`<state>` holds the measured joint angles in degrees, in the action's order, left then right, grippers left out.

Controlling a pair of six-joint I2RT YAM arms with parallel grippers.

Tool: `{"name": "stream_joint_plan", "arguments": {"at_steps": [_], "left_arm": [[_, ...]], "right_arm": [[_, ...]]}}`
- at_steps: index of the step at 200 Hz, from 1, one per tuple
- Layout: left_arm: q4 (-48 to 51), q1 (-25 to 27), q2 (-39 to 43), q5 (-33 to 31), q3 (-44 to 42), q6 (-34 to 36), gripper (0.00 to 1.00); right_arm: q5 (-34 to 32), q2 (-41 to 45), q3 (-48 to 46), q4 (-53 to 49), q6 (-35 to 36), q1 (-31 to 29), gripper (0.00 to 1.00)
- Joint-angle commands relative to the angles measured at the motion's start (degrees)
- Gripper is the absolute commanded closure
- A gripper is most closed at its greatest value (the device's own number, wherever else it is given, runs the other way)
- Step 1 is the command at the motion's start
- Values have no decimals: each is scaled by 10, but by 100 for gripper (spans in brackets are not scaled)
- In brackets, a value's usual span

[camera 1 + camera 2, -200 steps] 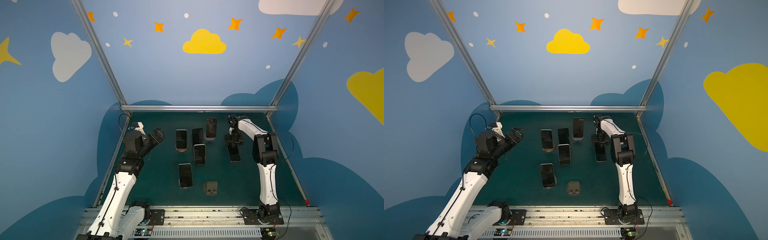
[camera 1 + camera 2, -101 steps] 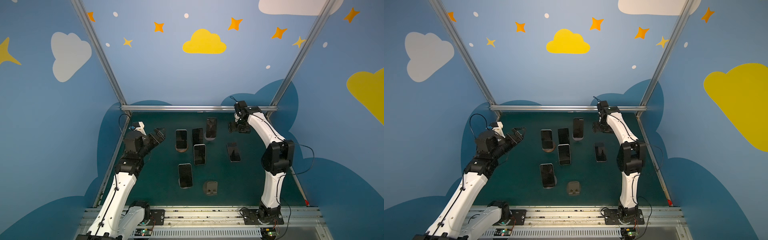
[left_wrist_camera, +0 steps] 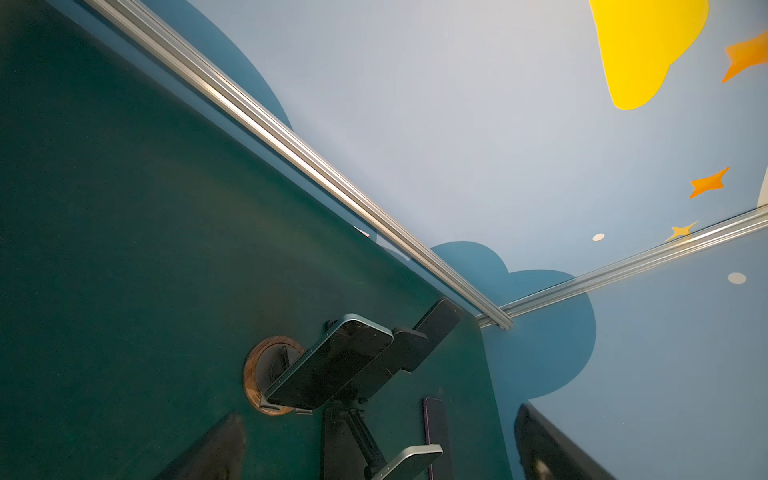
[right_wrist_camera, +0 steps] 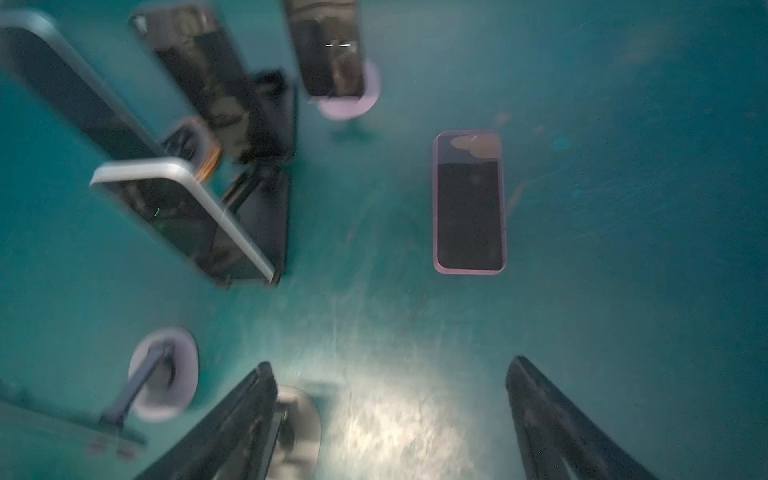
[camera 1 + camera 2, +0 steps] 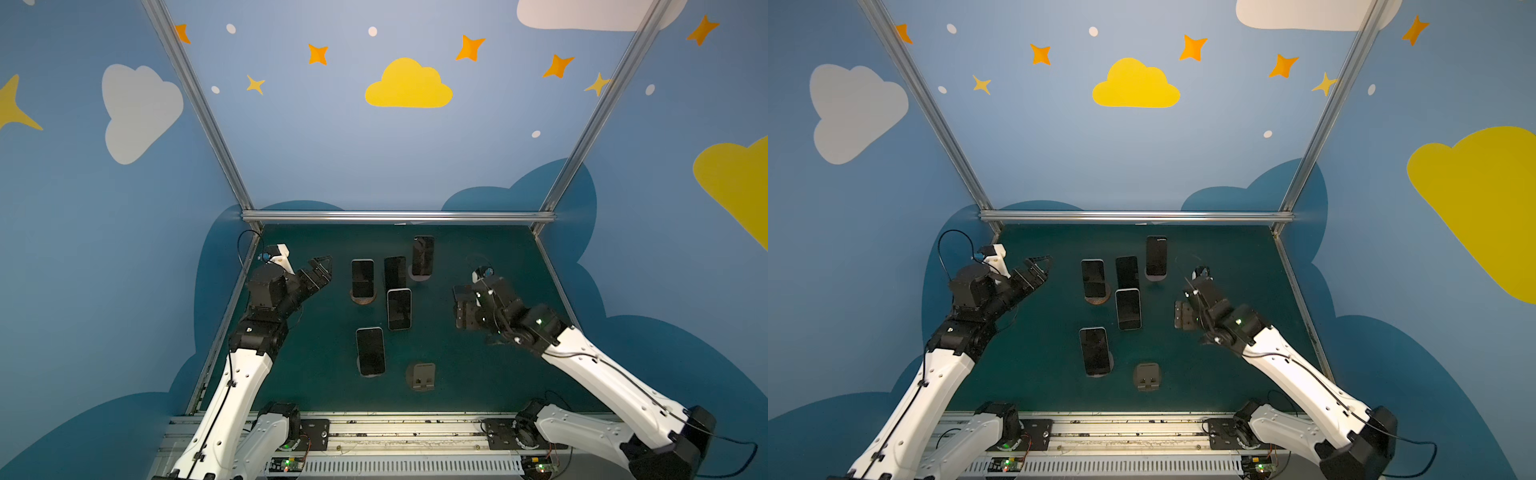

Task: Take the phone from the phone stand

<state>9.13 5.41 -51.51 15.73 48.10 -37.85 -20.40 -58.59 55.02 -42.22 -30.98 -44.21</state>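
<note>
Right wrist view: the right gripper (image 4: pixel 390 365) hangs over the green mat (image 4: pixel 623 249) with its jaws spread and empty. The pink-edged phone (image 4: pixel 469 203) lies flat ahead of the fingertips, clear of them and off any stand. Five propped phones (image 5: pixel 399 309) crowd mid-mat, and an empty stand (image 5: pixel 422 376) sits near the front edge. Release looks complete, so the sound move is a straight lift away, jaws kept wide and clear of the propped handsets. The left gripper (image 5: pixel 322 270) hovers spread and empty.

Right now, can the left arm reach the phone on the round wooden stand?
Probably yes. The left end effector is open and aimed toward that phone, with only bare green mat between them.
</note>
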Motion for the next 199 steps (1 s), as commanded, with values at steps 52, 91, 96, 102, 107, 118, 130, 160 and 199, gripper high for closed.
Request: {"name": "stream_joint_plan", "arguments": {"at_steps": [52,91,96,102,107,118,130,160,199], "left_arm": [[265,240,120,-292,74,-9,6],[372,565,106,-534,63,-125,8],[374,615,78,-569,70,-133,7],[382,673,43,-618,88,-140,7],[400,724,20,-659,108,-160,7],[432,786,-31,-696,149,-199,6],[409,807,-63,-665,157,-210,5],[366,840,-121,-642,146,-247,5],[278,840,-213,-576,139,-269,1]], "right_arm": [[-172,78,-63,75,4,-25,12],[-131,83,-57,88,51,53,12],[-119,85,-57,90,53,67,12],[-103,88,-57,89,54,85,12],[-91,91,-58,90,56,99,12],[-70,99,-61,95,58,124,12],[-48,107,-64,99,59,143,12],[-37,118,-62,97,75,160,12],[-7,126,-61,100,73,186,12]]}}
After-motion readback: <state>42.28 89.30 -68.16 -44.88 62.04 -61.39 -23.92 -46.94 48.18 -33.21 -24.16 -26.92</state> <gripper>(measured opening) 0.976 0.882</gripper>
